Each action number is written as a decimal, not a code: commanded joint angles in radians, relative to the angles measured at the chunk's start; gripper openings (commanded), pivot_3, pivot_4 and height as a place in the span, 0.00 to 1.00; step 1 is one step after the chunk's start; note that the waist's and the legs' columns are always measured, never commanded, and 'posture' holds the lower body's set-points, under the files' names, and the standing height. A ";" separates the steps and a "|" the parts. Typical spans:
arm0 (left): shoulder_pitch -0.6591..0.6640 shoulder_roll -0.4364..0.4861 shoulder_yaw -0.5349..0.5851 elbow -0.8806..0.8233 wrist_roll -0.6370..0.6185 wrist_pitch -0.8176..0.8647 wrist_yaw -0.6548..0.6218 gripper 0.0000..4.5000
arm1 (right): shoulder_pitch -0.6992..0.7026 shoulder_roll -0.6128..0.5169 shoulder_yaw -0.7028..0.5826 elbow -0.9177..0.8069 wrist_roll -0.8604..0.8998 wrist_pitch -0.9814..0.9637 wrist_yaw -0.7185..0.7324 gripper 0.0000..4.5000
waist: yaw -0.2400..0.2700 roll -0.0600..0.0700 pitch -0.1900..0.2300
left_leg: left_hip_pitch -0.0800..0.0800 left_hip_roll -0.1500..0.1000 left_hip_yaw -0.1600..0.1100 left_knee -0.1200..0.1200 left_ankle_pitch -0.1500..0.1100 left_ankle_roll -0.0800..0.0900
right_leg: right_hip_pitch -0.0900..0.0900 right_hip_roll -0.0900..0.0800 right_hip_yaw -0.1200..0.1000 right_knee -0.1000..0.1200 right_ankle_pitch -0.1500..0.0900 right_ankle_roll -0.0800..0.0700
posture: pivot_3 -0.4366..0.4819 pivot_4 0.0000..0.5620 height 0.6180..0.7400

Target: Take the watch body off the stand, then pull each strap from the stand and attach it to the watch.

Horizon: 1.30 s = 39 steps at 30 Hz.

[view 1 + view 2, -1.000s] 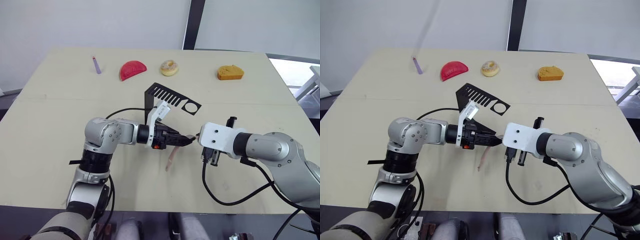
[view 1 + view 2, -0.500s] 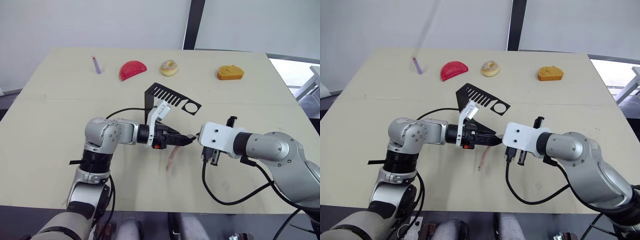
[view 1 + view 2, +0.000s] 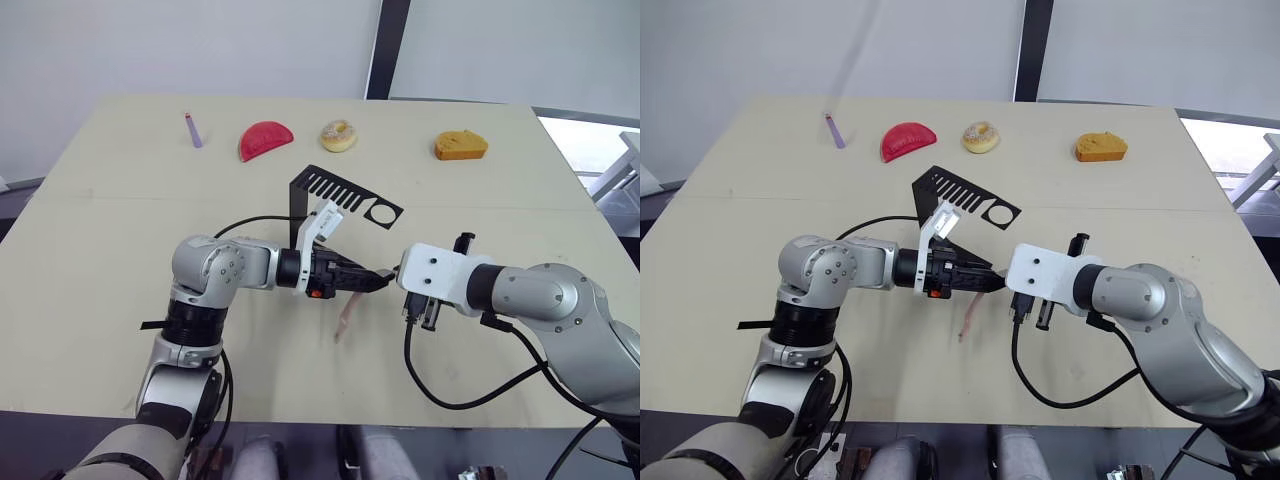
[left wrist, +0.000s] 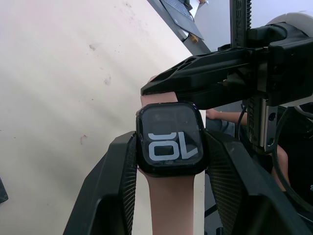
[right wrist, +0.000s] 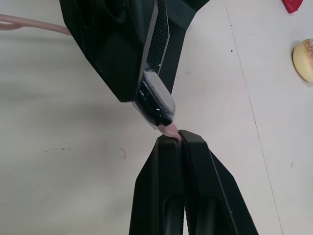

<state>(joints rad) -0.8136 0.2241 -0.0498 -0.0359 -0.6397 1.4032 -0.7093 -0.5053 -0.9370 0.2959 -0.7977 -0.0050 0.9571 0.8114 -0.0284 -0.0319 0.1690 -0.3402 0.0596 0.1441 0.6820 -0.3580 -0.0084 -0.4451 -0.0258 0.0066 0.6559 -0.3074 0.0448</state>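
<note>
The watch body (image 4: 169, 138), black with light digits on its screen, is clamped by its sides in my left gripper (image 3: 374, 280), just above the table's middle. One pale pink strap (image 3: 343, 318) hangs from it toward the table. My right gripper (image 5: 181, 139) is shut on the tip of a second pink strap (image 5: 171, 129). That tip touches the watch body's far edge. The two grippers meet tip to tip. The black stand (image 3: 340, 192) rises just behind them, its slotted arm pointing right.
Along the table's far side lie a purple stick (image 3: 192, 130), a red slice (image 3: 264, 139), a donut (image 3: 339, 135) and an orange bread piece (image 3: 460, 145). A black cable (image 3: 450, 400) loops under my right wrist near the front edge.
</note>
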 commanded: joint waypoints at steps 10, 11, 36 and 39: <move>-0.040 0.062 -0.055 0.045 -0.018 -0.100 -0.105 0.36 | -0.005 -0.044 -0.059 -0.102 0.038 0.011 0.006 0.00 | 0.000 0.000 0.000 | 0.000 0.000 0.000 0.000 0.000 0.000 | 0.000 0.000 0.000 0.000 0.000 0.000 | 0.48 0.27 0.98; -0.040 0.066 -0.058 0.049 -0.017 -0.105 -0.110 0.36 | -0.004 -0.049 -0.063 -0.105 0.040 0.011 0.006 0.00 | 0.000 0.000 0.000 | 0.000 0.000 0.000 0.000 0.000 0.000 | 0.000 0.000 0.000 0.000 0.000 0.000 | 0.48 0.27 0.98; -0.020 0.096 -0.075 0.033 -0.037 -0.122 -0.118 0.36 | 0.045 -0.098 -0.126 -0.169 0.074 -0.031 -0.001 0.00 | 0.000 0.000 0.000 | 0.000 0.000 0.000 0.000 0.000 0.000 | 0.000 0.000 0.000 -0.001 0.000 0.000 | 0.48 0.27 0.98; -0.020 0.103 -0.082 0.035 -0.036 -0.132 -0.123 0.36 | 0.053 -0.091 -0.152 -0.173 0.086 -0.040 0.001 0.21 | 0.000 0.000 0.000 | 0.000 0.000 0.000 0.000 0.000 0.000 | 0.000 0.000 0.000 -0.001 0.000 0.000 | 0.48 0.27 0.98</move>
<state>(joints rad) -0.8343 0.3211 -0.1327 0.0150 -0.6700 1.2875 -0.8282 -0.4507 -1.0244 0.1991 -0.9283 0.0713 0.9377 0.8118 -0.0288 -0.0316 0.1693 -0.3403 0.0597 0.1439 0.6817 -0.3581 -0.0084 -0.4451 -0.0257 0.0066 0.6553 -0.3075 0.0447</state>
